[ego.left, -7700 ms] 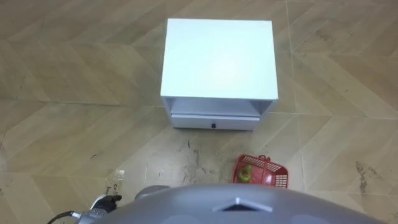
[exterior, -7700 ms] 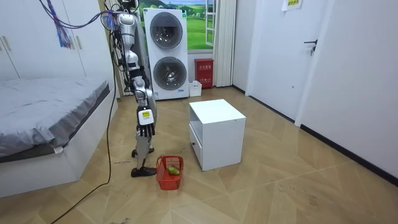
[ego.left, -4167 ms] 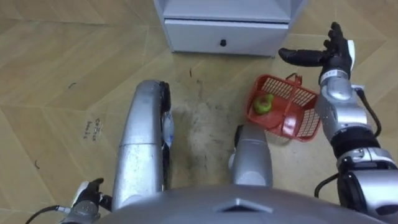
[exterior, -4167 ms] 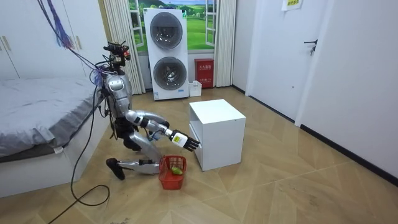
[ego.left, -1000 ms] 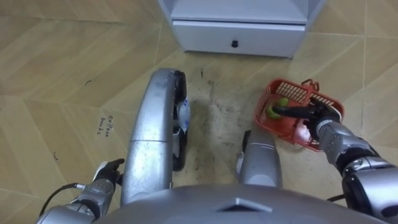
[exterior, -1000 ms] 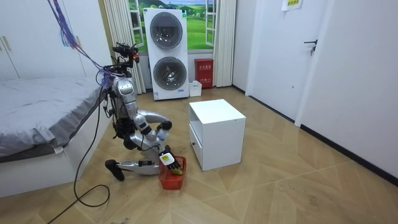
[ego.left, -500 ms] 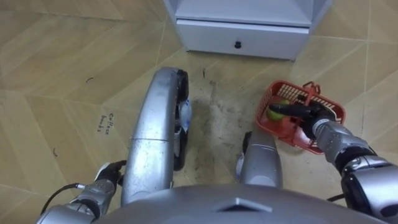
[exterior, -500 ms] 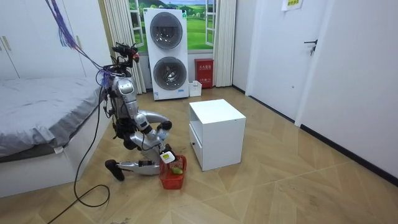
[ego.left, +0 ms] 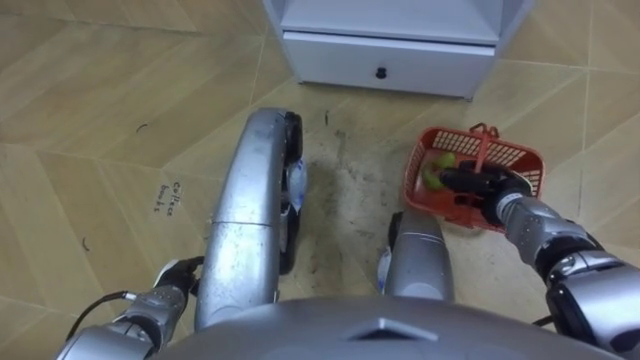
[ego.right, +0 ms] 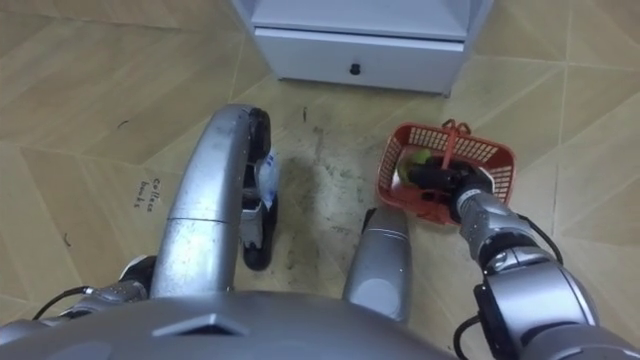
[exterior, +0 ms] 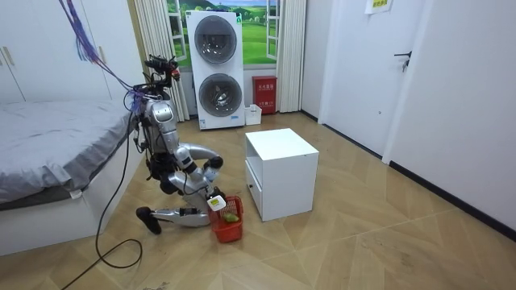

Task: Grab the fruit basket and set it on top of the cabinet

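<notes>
— Right hand?
— My right hand point(ego.left: 487, 187) is clenched, dark fingers hooked round the thin handle point(ego.left: 484, 142) of the basket point(ego.left: 512, 152).
— Basket?
— Red plastic, open mesh, rectangular, with a round green fruit point(ego.left: 437, 173) inside. It's just beside my right knee, near the white boxy cabinet point(ego.left: 390, 55), over the wood-pattern floor point(ego.left: 90, 120).
— Left?
— My left hand point(ego.left: 172, 280) is low at my left side.
</notes>
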